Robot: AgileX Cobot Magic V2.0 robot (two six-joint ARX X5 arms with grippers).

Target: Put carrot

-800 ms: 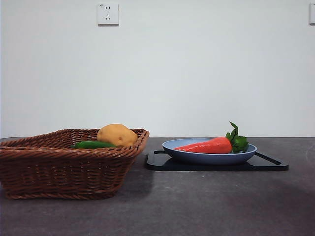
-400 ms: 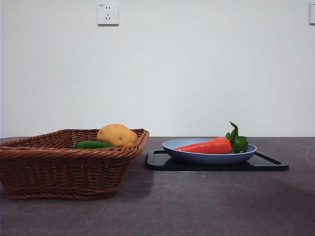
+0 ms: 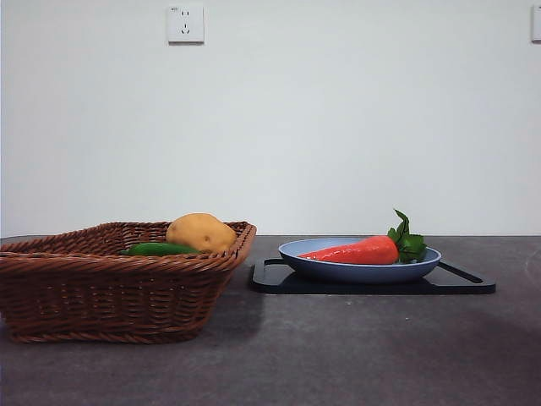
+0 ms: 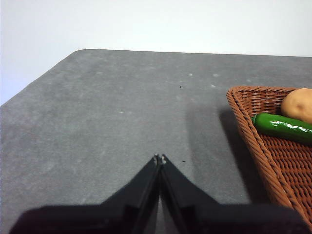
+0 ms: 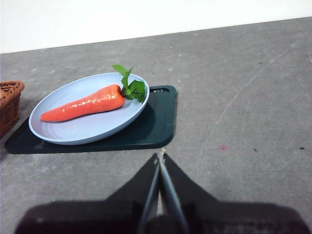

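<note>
Nothing moved: carrot [image 3: 355, 251] on plate [image 3: 359, 271], both end effectors closed, clear.

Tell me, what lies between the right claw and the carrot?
In the right wrist view: bare table, then the black tray's edge and the blue plate's rim. The right claw, shut, sits short of the carrot.

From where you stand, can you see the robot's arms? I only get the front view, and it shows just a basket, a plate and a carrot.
Observer: Yes. The right gripper waits beside the black tray, jaws shut, empty.
Operator: And the other one?
Observer: The left gripper hangs shut over bare table beside the basket.
Operator: Is the carrot touching the tray?
Observer: No, the carrot lies wholly inside the blue plate.
</note>
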